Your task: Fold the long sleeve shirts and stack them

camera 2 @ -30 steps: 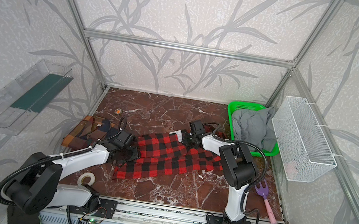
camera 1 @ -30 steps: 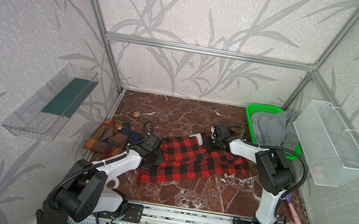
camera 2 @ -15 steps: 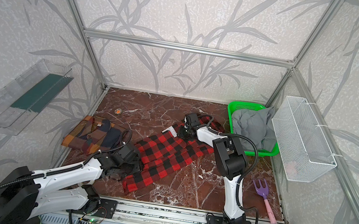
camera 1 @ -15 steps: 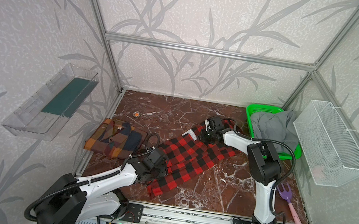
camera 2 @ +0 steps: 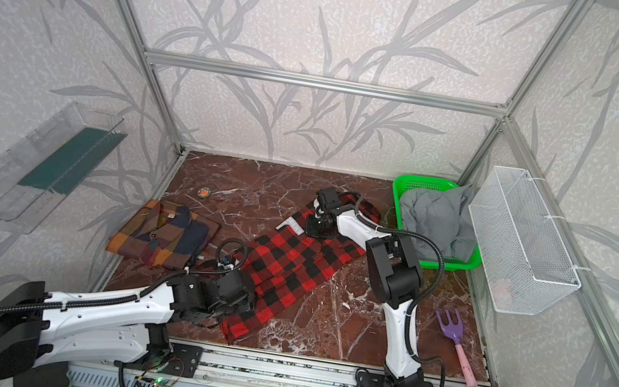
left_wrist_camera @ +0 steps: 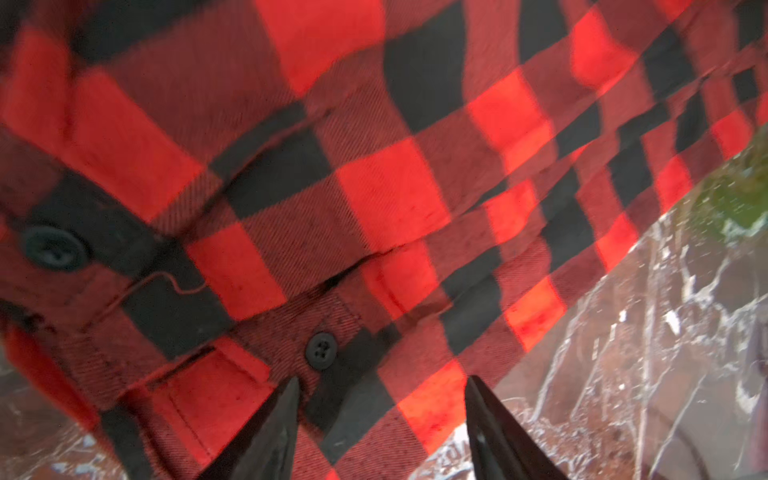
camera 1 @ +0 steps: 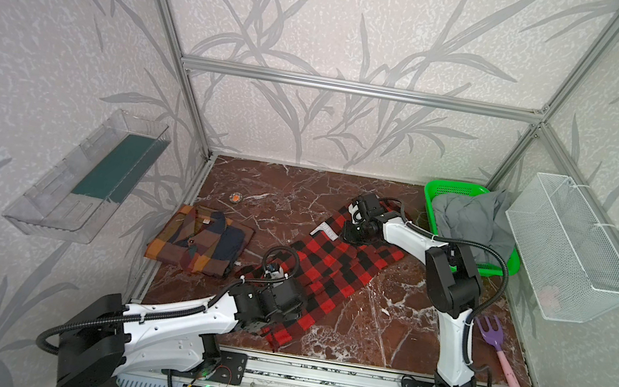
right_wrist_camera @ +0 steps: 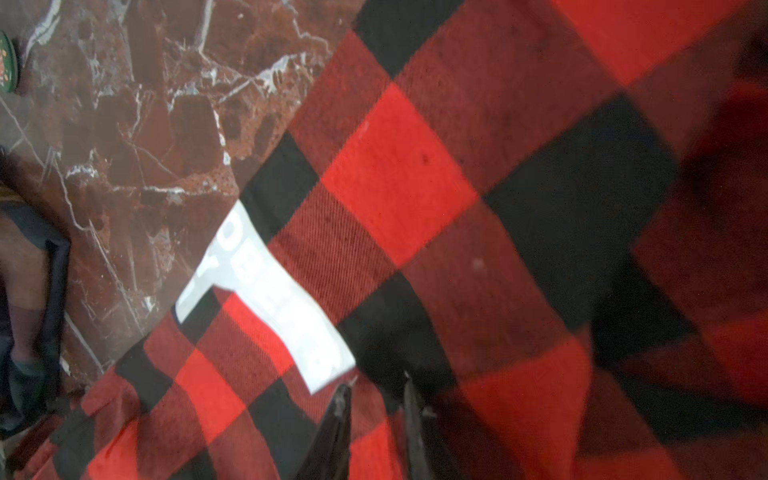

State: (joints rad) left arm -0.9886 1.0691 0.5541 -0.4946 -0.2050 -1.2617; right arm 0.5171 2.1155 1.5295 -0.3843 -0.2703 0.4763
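Left wrist view shows the left gripper, jaws apart, over the red-and-black shirt, whose cloth the right gripper pinches.

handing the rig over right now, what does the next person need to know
Left gripper: jaws apart over the near end of the red-and-black shirt, by a button; no clear grip.
Right gripper: shut on its far end beside the white label.
Plaid shirt: folded, on the left of the table.
Done: plaid folded.
Left: fold the red-and-black one, now a long diagonal strip, then stack both.
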